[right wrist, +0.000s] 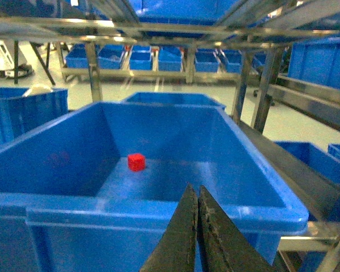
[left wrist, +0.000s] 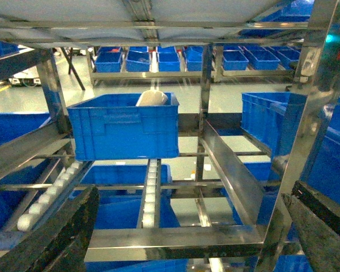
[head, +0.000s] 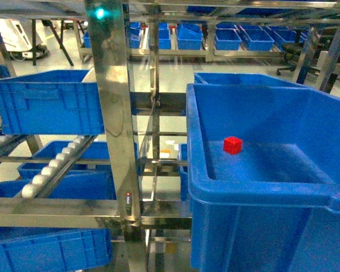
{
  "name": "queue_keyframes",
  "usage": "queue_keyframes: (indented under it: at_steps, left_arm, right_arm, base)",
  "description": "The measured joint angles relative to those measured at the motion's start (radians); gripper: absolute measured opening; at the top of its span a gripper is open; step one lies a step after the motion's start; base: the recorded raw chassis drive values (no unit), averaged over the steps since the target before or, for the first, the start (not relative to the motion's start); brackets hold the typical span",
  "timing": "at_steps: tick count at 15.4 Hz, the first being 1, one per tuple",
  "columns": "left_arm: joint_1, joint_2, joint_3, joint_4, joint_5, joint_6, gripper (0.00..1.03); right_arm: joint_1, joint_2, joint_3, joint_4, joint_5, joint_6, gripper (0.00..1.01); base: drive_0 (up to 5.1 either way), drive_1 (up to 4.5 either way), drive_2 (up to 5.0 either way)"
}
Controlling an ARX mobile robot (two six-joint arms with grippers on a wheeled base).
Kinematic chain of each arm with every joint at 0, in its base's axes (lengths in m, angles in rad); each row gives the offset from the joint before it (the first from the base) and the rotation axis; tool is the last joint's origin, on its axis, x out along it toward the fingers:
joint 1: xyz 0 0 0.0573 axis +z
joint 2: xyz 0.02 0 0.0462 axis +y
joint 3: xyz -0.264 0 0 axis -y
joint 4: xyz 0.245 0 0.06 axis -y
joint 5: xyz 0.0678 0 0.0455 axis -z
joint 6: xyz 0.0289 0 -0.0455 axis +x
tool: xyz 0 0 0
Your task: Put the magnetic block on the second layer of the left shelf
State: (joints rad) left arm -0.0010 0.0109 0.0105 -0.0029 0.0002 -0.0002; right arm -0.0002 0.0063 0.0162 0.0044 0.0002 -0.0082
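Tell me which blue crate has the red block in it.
The big crate on the right shelf, nearest the right end effector; the magnetic block sits on its floor.

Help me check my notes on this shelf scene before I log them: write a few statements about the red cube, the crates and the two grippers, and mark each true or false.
1. The red cube lies on the floor of the big blue crate on the right. True.
2. The right gripper holds the cube. False: its fingers are shut on nothing, outside the crate's near rim, and the cube sits apart deeper inside.
3. The left gripper is open. True: its fingers stand wide apart at the bottom corners of the left wrist view.
4. The blue crate on the left shelf is empty. False: a pale white thing shows above its rim.
5. The cube rests on the roller track. False: it is in the right crate.
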Motion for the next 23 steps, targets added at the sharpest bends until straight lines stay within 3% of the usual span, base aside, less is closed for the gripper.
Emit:
queue_keyframes:
  at_steps: [4, 6, 10, 13, 23]
  left_arm:
    - [0.0, 0.0, 0.0, 0.0, 0.0, 0.0, 0.98]
    - [0.0, 0.0, 0.0, -0.001, 0.0, 0.0, 0.98]
    - [0.0, 0.0, 0.0, -0.001, -0.001, 0.0, 0.98]
    - [0.0, 0.0, 0.0, 0.0, 0.0, 0.0, 0.98]
    - [0.0, 0.0, 0.0, -0.001, -0.001, 0.0, 0.98]
  right_arm:
    - [0.0, -0.001, -0.003, -0.008, 0.0, 0.0, 0.02]
    - [0.0, -0.001, -0.003, -0.009, 0.0, 0.0, 0.2]
    - [0.0, -0.002, -0.003, -0.008, 0.0, 0.0, 0.72]
    - [0.0, -0.001, -0.003, -0.009, 0.0, 0.0, 1.0]
    - [0.0, -0.001, -0.003, -0.008, 0.0, 0.0, 0.98]
  base:
    - [0.0, 0.0, 0.0]
    - [0.0, 0.0, 0.0]
    - [0.0, 0.0, 0.0]
    - [0.0, 0.0, 0.0]
    - [0.0, 0.0, 0.0]
